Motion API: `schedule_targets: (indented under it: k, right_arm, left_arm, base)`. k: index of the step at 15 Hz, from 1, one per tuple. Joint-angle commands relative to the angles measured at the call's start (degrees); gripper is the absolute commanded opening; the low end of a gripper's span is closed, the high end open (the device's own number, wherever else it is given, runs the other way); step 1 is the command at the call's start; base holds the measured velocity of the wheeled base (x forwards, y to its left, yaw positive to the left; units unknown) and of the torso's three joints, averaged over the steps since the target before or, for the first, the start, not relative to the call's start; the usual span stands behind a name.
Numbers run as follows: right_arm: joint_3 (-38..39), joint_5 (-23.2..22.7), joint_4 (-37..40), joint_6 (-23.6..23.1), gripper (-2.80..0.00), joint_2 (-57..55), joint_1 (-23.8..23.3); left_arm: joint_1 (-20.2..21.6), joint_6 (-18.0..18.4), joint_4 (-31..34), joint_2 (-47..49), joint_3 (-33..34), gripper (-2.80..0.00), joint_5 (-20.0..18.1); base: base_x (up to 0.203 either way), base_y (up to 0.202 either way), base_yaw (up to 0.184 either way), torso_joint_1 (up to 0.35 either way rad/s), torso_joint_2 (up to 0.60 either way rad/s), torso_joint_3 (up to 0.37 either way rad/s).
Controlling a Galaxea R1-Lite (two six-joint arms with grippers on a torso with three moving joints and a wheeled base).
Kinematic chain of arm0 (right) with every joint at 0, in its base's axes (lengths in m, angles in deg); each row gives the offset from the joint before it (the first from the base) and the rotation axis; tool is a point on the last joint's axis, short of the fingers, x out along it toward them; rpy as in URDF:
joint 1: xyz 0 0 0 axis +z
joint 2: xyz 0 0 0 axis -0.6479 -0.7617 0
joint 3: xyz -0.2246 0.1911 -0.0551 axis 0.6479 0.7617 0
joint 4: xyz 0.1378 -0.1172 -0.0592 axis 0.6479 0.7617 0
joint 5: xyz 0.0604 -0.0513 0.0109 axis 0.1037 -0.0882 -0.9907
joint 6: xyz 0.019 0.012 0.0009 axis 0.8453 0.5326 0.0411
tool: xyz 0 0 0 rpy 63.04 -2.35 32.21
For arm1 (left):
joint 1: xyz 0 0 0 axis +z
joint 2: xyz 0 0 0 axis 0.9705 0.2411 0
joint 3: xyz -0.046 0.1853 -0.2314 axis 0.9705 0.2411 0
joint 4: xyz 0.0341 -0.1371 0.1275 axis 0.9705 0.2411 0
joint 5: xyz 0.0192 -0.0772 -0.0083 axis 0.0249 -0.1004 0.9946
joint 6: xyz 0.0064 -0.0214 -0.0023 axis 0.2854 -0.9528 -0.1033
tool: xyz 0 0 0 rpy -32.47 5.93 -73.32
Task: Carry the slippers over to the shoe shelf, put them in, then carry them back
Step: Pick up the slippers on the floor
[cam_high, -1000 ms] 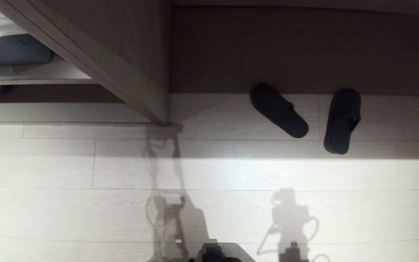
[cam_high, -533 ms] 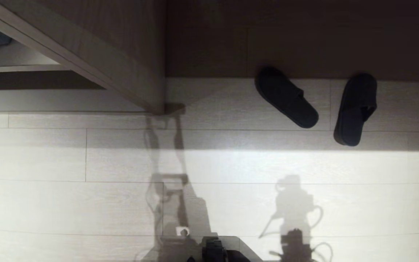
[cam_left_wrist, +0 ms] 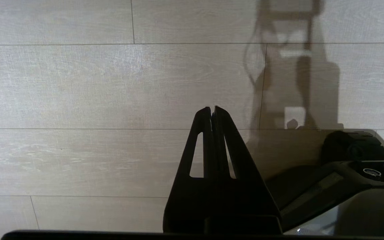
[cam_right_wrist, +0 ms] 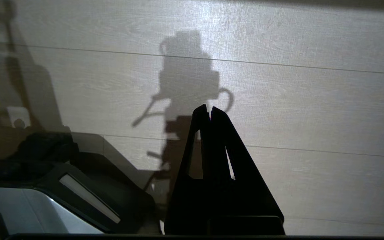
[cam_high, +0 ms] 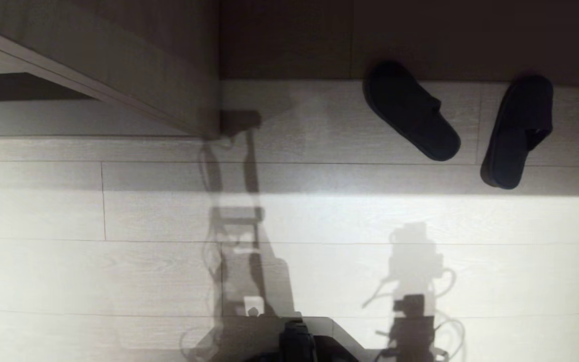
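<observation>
Slippers [cam_high: 458, 123] lie loose on floor [cam_high: 118, 216] by wall, ungrasped; L gripper [cam_left_wrist: 212, 108] & R gripper [cam_right_wrist: 208, 107] pressed together, empty, parked pre-pickup.

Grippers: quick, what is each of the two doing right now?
Left gripper: closed, holding nothing, above bare floor.
Right gripper: closed, holding nothing, above bare floor.
</observation>
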Motion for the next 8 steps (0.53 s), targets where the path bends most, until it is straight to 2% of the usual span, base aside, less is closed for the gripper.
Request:
schedule_targets:
  k: [1, 8]
  right_arm:
    - [0.09, 0.00, 0.02, -0.02, -2.80, 0.00, 0.02]
    - [0.09, 0.00, 0.02, -0.02, -2.80, 0.00, 0.02]
  left_arm:
    - [0.00, -0.06, 0.00, 0.00, 0.00, -2.80, 0.01]
    - [0.00, -0.04, 0.00, 0.06, 0.00, -2.80, 0.01]
  base:
    - [0.000, 0.000, 0.000, 0.002, 0.00, -0.190]
    - [0.000, 0.000, 0.000, 0.003, 0.00, -0.179]
